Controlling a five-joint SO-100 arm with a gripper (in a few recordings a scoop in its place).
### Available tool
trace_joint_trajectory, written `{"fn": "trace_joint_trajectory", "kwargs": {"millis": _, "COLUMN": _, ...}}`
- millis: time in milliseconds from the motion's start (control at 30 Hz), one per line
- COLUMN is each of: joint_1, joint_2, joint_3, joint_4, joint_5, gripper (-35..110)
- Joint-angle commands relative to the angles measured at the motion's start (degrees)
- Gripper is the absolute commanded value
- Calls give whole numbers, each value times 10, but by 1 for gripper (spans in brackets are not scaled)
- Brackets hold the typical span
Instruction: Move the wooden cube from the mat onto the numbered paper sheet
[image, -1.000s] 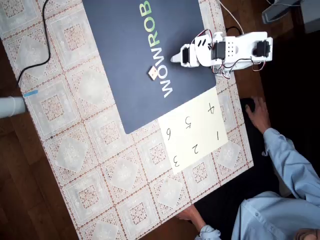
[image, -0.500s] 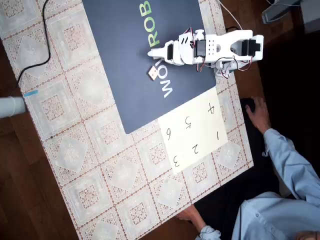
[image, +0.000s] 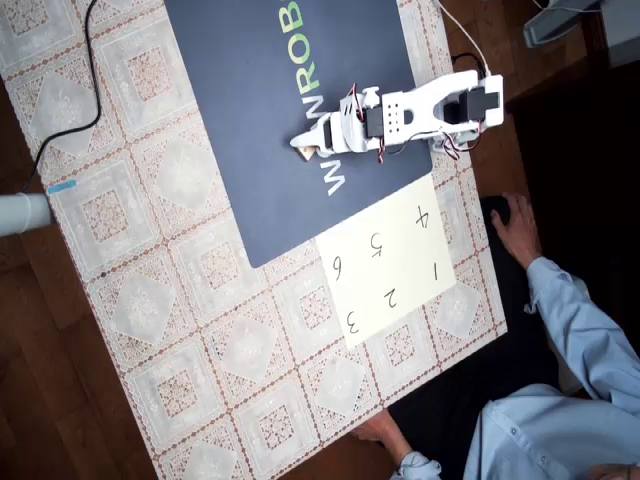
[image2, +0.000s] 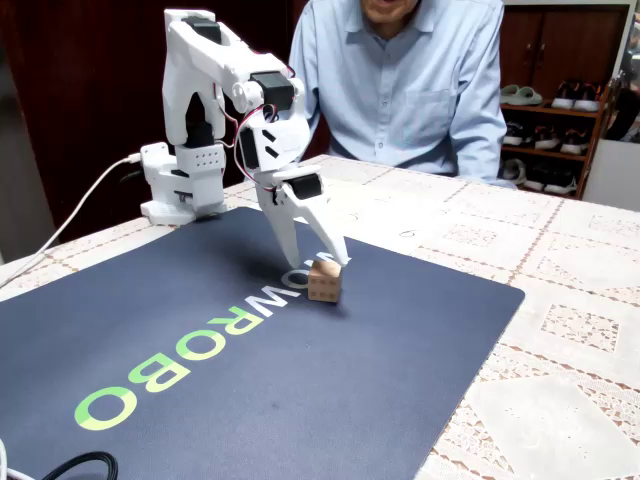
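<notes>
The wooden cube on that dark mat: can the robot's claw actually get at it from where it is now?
Probably yes. The gripper hangs right over the wooden cube, its fingers spread at the cube's top, and nothing lies between them. The mat around the cube is bare, so the way down looks free.

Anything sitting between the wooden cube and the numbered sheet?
No: overhead, only bare navy mat with its white lettering separates the wooden cube from the numbered paper sheet.
</notes>
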Motion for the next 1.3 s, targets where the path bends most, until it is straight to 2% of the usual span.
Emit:
{"fn": "trace_joint_trajectory", "kwargs": {"millis": 0, "joint_1": 3, "joint_2": -1, "joint_3": -29, "joint_4": 4, "joint_5": -13, "gripper": 41}}
{"fn": "trace_joint_trajectory", "kwargs": {"millis": 700, "joint_1": -32, "joint_2": -90, "joint_3": -127, "joint_4": 40, "joint_5": -35, "gripper": 33}}
{"fn": "trace_joint_trajectory", "kwargs": {"millis": 867, "joint_1": -40, "joint_2": -98, "joint_3": -141, "joint_4": 54, "joint_5": -63, "gripper": 20}}
{"fn": "trace_joint_trajectory", "kwargs": {"millis": 1267, "joint_1": -32, "joint_2": -102, "joint_3": -150, "joint_4": 69, "joint_5": -56, "gripper": 24}}
